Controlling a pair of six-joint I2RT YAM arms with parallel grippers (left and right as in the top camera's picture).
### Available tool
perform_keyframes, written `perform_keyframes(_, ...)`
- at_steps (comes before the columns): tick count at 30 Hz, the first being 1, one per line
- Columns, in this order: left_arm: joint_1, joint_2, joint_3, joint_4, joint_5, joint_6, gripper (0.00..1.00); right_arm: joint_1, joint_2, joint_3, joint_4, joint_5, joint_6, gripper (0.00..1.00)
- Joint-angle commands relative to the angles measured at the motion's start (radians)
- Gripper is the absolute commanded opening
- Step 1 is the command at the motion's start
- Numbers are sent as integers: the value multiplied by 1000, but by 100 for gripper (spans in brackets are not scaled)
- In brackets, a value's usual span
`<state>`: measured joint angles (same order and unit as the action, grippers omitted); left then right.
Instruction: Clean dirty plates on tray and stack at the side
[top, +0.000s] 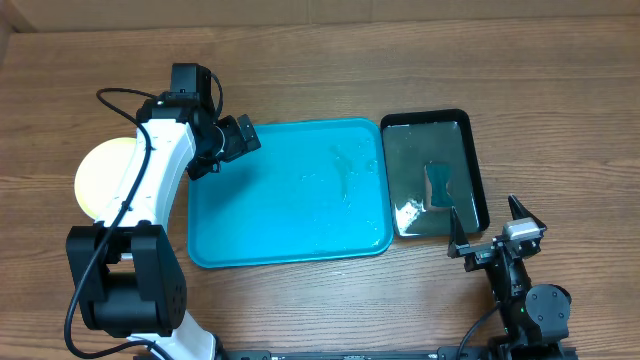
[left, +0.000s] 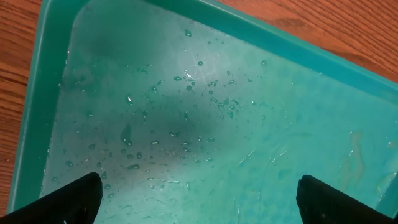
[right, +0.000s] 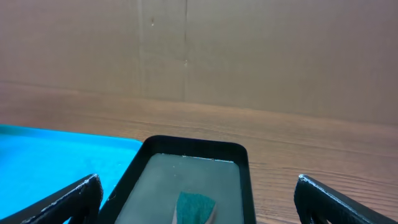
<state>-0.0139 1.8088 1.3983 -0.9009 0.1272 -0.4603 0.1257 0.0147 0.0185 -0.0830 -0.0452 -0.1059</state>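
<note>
Droplets (left: 186, 116) speckle the glossy turquoise tray (top: 270, 225).

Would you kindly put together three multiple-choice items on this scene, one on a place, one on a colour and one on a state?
1. Where does the sponge lie?
A. on the blue tray
B. in the black tray
C. on the plate

2. What colour is the plate left of the blue tray?
A. white
B. red
C. pale yellow

3. How is the blue tray's floor?
A. wet, with no plates on it
B. dry, with plates on it
C. covered by a cloth

Answers:
1 B: the sponge sits inside the black tray's rim.
2 C: the overhead view shows a pale yellow disc there.
3 A: droplets speckle the bare floor in the left wrist view.
</note>
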Motion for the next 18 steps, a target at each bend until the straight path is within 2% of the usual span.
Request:
perform_keyframes(1, -28, -53, -5, 1, -4, 19, 100, -3, -12, -11, 3, 2, -6, 100)
perform_keyframes(12, -182, -283, -5, 0, -4, 19, 100, -3, -12, -11, 3, 2, -6, 100)
perform_keyframes(18, -215, -395, -39, -4, -42, 39, 100, -3, -12, -11, 3, 2, -6, 100)
